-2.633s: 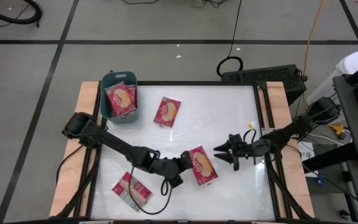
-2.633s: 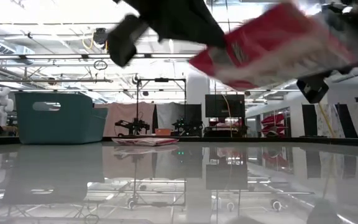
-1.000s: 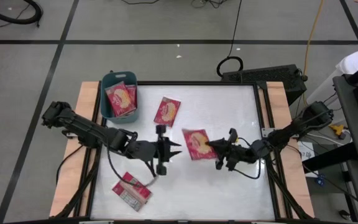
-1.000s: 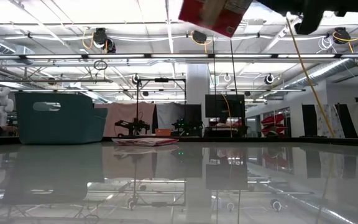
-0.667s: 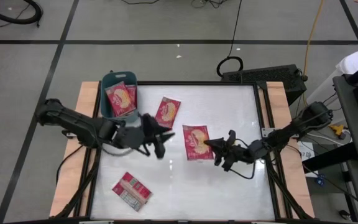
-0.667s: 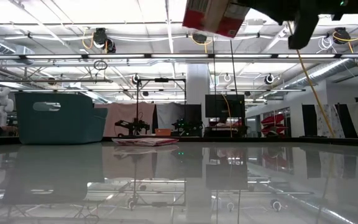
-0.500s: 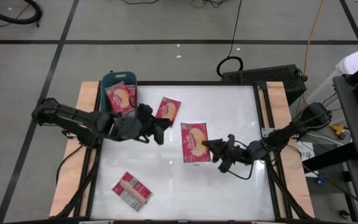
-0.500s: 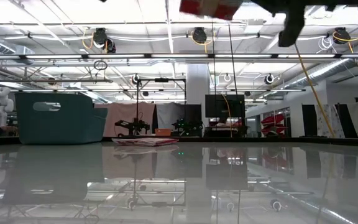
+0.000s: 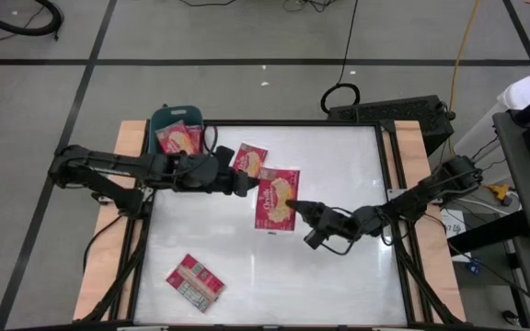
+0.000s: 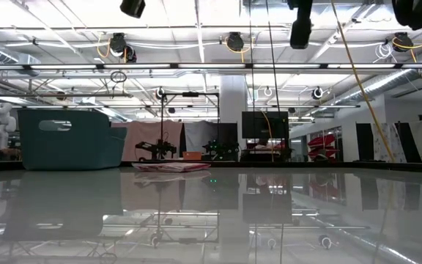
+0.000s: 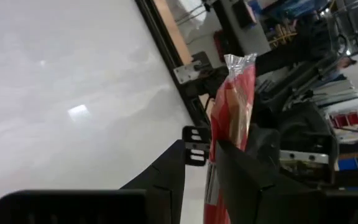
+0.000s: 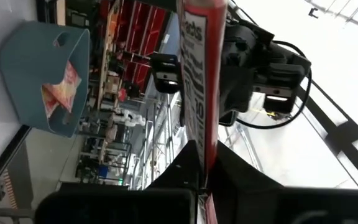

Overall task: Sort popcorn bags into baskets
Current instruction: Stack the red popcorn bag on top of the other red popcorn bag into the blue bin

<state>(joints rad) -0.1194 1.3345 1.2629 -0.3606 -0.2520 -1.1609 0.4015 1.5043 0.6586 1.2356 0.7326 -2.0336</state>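
Note:
A red popcorn bag (image 9: 277, 200) hangs in the air over the middle of the table, picture side up. My right gripper (image 9: 294, 206) is shut on it. My left gripper (image 9: 244, 188) is open at the bag's left edge (image 11: 229, 118), one finger on each side of it. The teal basket (image 9: 167, 119) stands at the far left corner with popcorn bags (image 9: 178, 139) inside. Another bag (image 9: 249, 159) lies flat on the table beside it, and one more (image 9: 194, 280) lies near the front left. My left gripper has the bag's left edge between its fingers (image 11: 244, 171); whether they touch it I cannot tell. My right gripper pinches the bag's right edge (image 12: 201, 127) between its two fingers, coming in roughly level from the table's right. The bag is lifted clear of the table and lies about level.
The two arms meet over the table's middle, their links showing at the top of the low view (image 10: 299, 22). The black table frame (image 9: 386, 184) and wooden side strips (image 9: 127, 156) border the white top. Bare tabletop (image 9: 339, 285) lies at the near right.
My right gripper has carried the bag toward the far left and upward, out of the low view's top. My left gripper has swung from the table's middle toward the far edge and come up to the bag's left edge.

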